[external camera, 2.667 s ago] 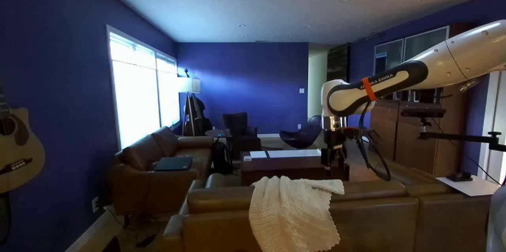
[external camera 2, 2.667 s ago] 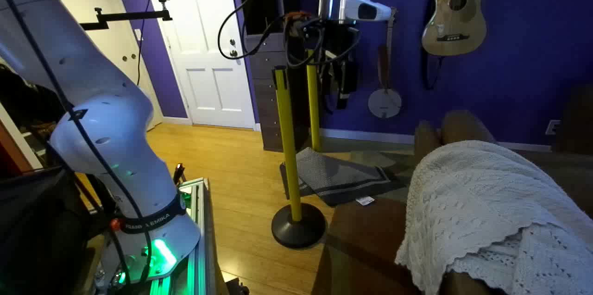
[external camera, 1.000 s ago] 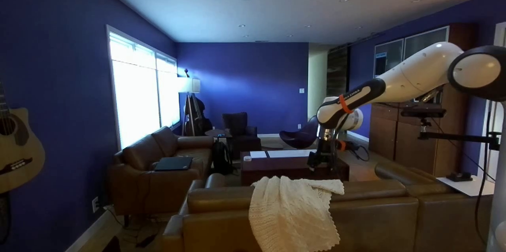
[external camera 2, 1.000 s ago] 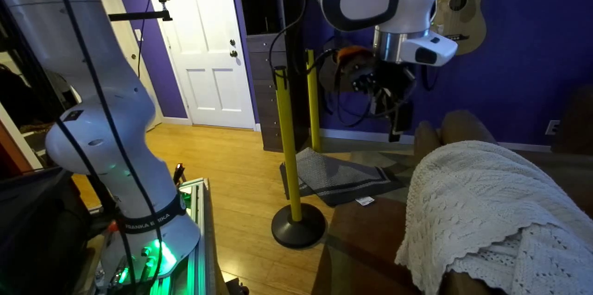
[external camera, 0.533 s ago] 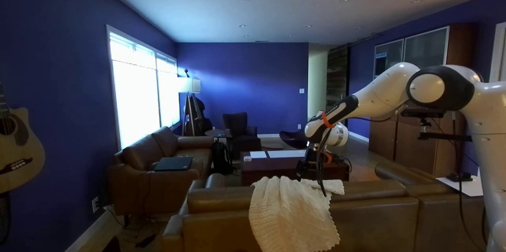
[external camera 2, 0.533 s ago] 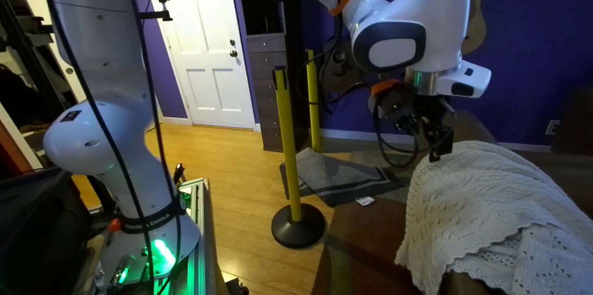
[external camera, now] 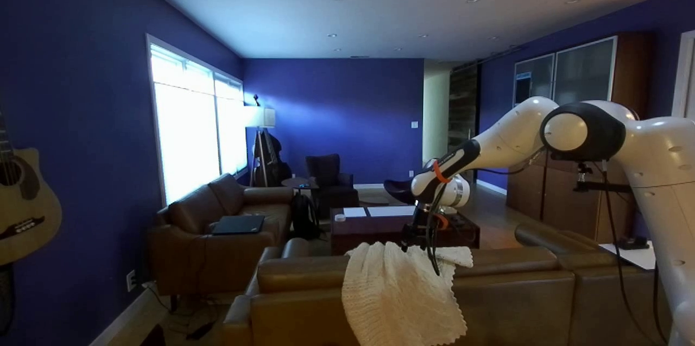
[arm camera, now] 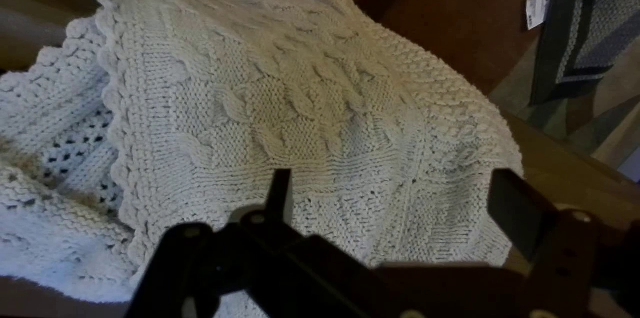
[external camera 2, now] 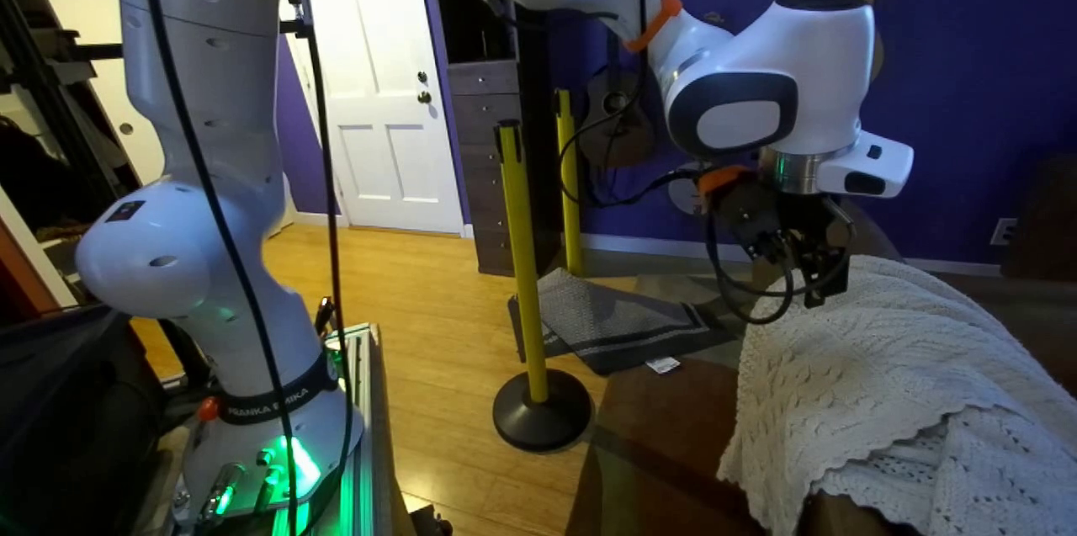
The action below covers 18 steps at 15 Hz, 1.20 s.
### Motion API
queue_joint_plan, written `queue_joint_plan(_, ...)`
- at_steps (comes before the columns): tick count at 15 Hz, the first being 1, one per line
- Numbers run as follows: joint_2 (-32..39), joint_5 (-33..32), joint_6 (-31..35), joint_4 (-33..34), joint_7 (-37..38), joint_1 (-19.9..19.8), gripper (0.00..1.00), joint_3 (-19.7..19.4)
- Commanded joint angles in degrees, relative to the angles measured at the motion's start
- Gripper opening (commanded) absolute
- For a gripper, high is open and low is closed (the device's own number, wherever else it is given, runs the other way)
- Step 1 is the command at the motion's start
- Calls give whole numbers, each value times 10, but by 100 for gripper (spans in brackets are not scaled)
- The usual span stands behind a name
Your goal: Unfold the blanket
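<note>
The blanket is a cream cable-knit cloth draped over the back of the brown sofa [external camera: 516, 297], with its lower part hanging behind. It shows in both exterior views [external camera: 402, 294] [external camera 2: 875, 359] and fills most of the wrist view [arm camera: 310, 93]. In the wrist view one scalloped edge lies folded over another layer at the left. My gripper [arm camera: 392, 175] is open and empty, its fingers wide apart over the blanket near its right edge. In both exterior views the gripper [external camera: 411, 243] [external camera 2: 826, 292] is at the blanket's top edge; I cannot tell whether it touches.
A dark coffee table [external camera: 391, 226] stands beyond the sofa. A second sofa [external camera: 217, 264] with a laptop [external camera: 238, 225] stands by the window. A yellow post [external camera 2: 526, 267] and a folded grey mat [external camera 2: 614, 321] are on the floor between arm base and wall.
The arm has reached out and down from behind the sofa to the top of the blanket, slowing in the last half second. The blanket has not moved.
</note>
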Motion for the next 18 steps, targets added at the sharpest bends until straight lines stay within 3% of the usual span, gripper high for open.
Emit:
queue_joint_plan(1, -1, -9, 0, 0, 6, -14, 100, 15)
queue_joint_plan(9, 78, 1, 42, 68, 9, -33, 100, 27)
queue_joint_plan(18, 193, -58, 33, 173, 22, -69, 100, 15)
